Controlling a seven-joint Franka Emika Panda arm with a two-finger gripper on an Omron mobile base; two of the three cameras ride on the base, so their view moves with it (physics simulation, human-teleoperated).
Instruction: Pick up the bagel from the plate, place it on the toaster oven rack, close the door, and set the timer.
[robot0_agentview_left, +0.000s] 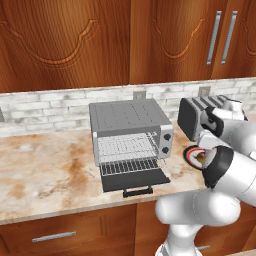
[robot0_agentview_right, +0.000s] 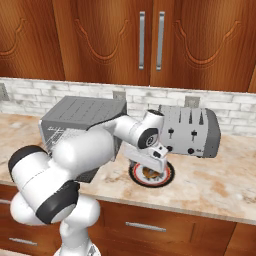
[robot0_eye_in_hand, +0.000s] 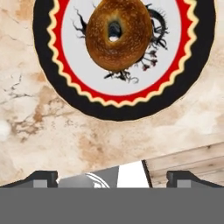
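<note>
the bagel sits mid-plate, near the counter's front edge. your gripper hovers above, tips apart, empty. expect it light and springy; pinch across the ring gently.

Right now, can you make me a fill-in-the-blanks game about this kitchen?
1. The bagel lies on the ____.
2. The toaster oven's door hangs ____.
3. The toaster oven rack has ____ on it.
4. The pincer hovers ____ the plate.

Missing words: plate; open; nothing; above
</note>
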